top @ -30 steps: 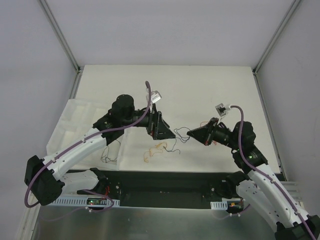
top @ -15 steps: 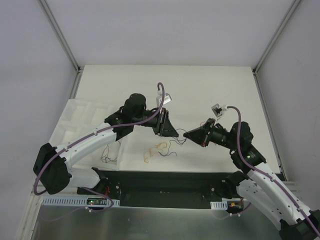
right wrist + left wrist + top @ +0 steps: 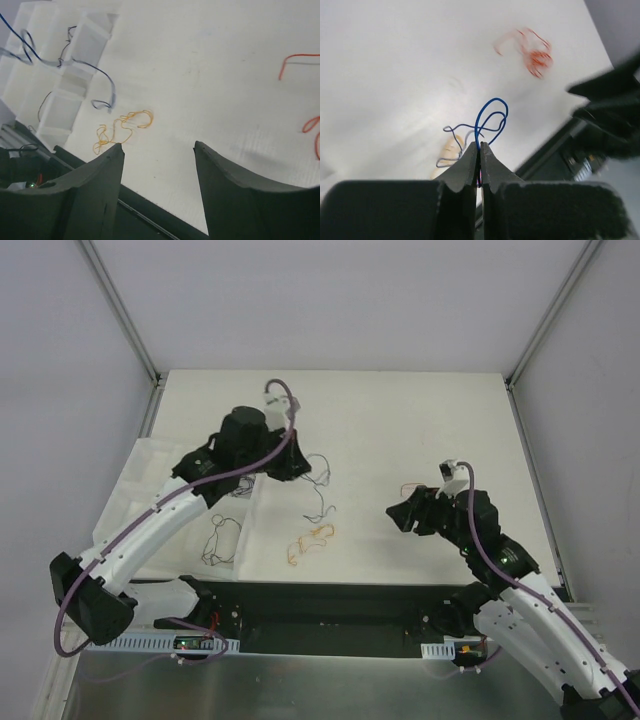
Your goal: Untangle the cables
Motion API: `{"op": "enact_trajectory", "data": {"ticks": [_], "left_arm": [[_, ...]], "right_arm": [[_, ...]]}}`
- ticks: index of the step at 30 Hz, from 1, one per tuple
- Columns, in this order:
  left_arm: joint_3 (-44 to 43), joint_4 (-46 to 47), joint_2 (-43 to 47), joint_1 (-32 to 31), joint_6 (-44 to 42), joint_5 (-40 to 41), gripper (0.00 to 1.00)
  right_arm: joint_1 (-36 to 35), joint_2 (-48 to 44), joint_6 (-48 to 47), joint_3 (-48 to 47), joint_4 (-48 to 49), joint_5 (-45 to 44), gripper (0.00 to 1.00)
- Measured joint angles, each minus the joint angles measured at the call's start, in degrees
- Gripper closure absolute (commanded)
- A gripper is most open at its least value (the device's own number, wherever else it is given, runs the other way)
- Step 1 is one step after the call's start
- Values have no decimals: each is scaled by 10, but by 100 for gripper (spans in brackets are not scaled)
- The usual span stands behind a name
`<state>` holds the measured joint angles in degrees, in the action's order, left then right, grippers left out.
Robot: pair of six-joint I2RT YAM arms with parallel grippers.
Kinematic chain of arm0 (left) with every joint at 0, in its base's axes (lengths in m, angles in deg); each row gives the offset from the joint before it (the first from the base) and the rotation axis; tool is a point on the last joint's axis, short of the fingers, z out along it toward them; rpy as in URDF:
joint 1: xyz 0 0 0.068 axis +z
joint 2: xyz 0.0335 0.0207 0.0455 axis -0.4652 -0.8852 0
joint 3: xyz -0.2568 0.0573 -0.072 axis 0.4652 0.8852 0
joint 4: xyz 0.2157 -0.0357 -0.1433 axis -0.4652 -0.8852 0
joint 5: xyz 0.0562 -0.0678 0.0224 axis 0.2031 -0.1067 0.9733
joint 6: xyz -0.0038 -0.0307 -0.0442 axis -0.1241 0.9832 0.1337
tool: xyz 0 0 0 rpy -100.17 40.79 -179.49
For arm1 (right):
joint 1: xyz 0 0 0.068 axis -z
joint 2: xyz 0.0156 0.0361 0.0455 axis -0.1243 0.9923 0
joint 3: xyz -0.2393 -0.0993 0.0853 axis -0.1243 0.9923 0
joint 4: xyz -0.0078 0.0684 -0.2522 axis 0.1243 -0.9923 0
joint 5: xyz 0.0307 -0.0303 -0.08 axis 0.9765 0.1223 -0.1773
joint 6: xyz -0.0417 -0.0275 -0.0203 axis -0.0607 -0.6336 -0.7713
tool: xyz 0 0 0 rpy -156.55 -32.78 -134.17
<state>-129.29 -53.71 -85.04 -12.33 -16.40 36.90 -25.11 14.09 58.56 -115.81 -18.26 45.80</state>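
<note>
My left gripper (image 3: pixel 300 468) is shut on a thin dark-blue cable (image 3: pixel 322 492) that hangs from it over the table in loops. The left wrist view shows the blue cable (image 3: pixel 490 116) pinched between the closed fingertips of that gripper (image 3: pixel 480 146). An orange-yellow cable (image 3: pixel 312 538) lies curled on the table below it, also seen in the right wrist view (image 3: pixel 122 128). My right gripper (image 3: pixel 400 516) is open and holds nothing; its jaws stand wide apart (image 3: pixel 159 146) above bare table. Red cables (image 3: pixel 299 60) lie at the right.
A white compartment tray (image 3: pixel 140 480) sits at the left with a black wire (image 3: pixel 216 540) in one cell. The black rail of the arm bases (image 3: pixel 320 605) runs along the table's near edge. Grey walls enclose the table.
My left gripper has shut on the blue cable and pulled back left with it. My right gripper has opened, let the cable go and drawn back to the right.
</note>
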Motion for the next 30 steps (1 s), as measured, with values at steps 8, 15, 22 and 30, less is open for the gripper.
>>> {"op": "enact_trajectory", "data": {"ticks": [8, 15, 22, 30], "left_arm": [[-65, -90, 64, 229, -16, 199, 100], [-99, -96, 51, 257, -12, 393, 100], [-87, -101, -38, 323, 40, 419, 100], [-45, -108, -85, 376, 100, 413, 100]], "right_arm": [[0, -41, -25, 0, -43, -82, 38], [0, -28, -31, 0, -52, -87, 37], [0, -46, -32, 3, -56, -87, 37], [0, -70, -39, 9, -81, -96, 37]]}}
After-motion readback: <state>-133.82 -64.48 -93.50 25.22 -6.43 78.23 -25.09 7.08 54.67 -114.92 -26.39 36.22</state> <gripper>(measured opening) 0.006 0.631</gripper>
